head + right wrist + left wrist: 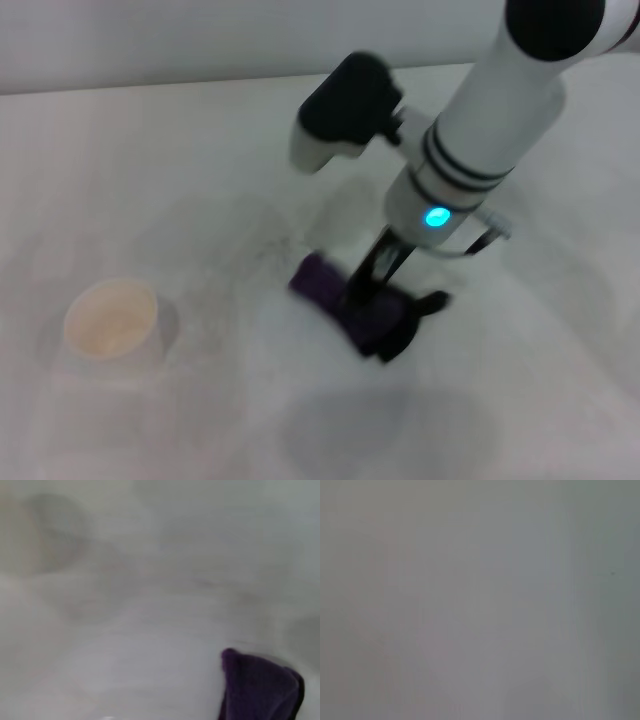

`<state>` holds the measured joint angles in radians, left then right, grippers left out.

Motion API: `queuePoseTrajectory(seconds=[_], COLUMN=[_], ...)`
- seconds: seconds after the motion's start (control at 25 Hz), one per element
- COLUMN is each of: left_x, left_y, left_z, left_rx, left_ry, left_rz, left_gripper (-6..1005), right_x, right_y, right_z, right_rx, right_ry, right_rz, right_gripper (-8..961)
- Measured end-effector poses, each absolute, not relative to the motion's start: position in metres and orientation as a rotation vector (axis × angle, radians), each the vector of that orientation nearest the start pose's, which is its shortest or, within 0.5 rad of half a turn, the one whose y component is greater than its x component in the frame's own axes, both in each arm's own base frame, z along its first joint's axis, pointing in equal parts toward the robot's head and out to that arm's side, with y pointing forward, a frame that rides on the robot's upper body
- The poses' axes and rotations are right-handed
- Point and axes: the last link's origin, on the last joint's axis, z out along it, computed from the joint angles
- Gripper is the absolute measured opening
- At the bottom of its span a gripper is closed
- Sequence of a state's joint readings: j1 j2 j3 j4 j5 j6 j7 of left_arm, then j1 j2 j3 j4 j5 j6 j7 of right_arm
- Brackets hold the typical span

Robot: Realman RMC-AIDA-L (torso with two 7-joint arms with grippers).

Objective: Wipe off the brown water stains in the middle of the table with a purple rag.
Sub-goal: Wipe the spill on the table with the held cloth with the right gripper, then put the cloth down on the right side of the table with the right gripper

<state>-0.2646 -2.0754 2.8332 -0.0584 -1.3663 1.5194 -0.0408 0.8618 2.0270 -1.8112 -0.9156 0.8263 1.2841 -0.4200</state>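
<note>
At the left of the counter (200, 130) stands a white paper cup (112, 322), upright and open, well apart from the work. My left arm is not to be seen in the head view, and its wrist view shows only a blank grey surface, so its end effector goes unreported.

Toward the middle, faint grey speckled smudging lies on the counter just left of the rag. I can find no tan-brown stain in any view; either the cloth covers it or it is too faint to tell.

The purple rag (352, 305) lies bunched on the counter near the centre, its black trim and short tail pointing right. My right end effector (375, 272) comes down onto it from above, the dark fingers closed narrowly on the cloth's middle and pressing it to the surface.

Judgement on handling: the rag is soft, light and limp. It will fold and drag rather than slide stiffly, so a hold on the thick central bunch, not the tail or trim, looks soundest, with downward pressure kept during wiping. Breakage is no concern; slipping out of the hold is.
</note>
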Motion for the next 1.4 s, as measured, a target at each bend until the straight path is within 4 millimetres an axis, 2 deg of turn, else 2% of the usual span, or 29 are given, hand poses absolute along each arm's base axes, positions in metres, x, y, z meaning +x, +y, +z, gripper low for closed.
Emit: queuePoseTrajectory(seconds=[0.16,0.32,0.48,0.6,0.76,0.96,1.24,1.4], left_x=[-0.377,-0.376,-0.377,-0.379,-0.383,-0.384,-0.382,-0.38], left_y=[0.248,0.249,0.248,0.244,0.24,0.239,0.241,0.245], left_z=[0.034,0.034,0.033,0.033,0.035,0.035,0.035,0.036], left_rx=[-1.511,-1.515,-1.52,-1.517,-1.508,-1.506,-1.506,-1.508], left_ry=[-0.258,-0.256,-0.257,-0.264,-0.27,-0.276,-0.272,-0.262], left_rz=[-0.52,-0.521,-0.52,-0.511,-0.496,-0.498,-0.502,-0.507], left_gripper=[890,890,891,891,891,891,890,890], right_x=[0.143,0.136,0.136,0.139,0.142,0.16,0.213,0.234], right_y=[0.332,0.308,0.302,0.311,0.332,0.355,0.392,0.399], right_z=[-0.113,-0.131,-0.136,-0.132,-0.109,-0.066,0.0,0.023], right_rx=[-2.902,-3.02,-3.049,-2.998,-2.88,-2.713,-2.414,-2.32], right_ry=[0.879,0.839,0.833,0.845,0.866,0.906,1.054,1.104], right_rz=[-0.654,-0.672,-0.663,-0.654,-0.62,-0.648,-0.712,-0.727], right_gripper=[75,76,77,78,79,80,81,82])
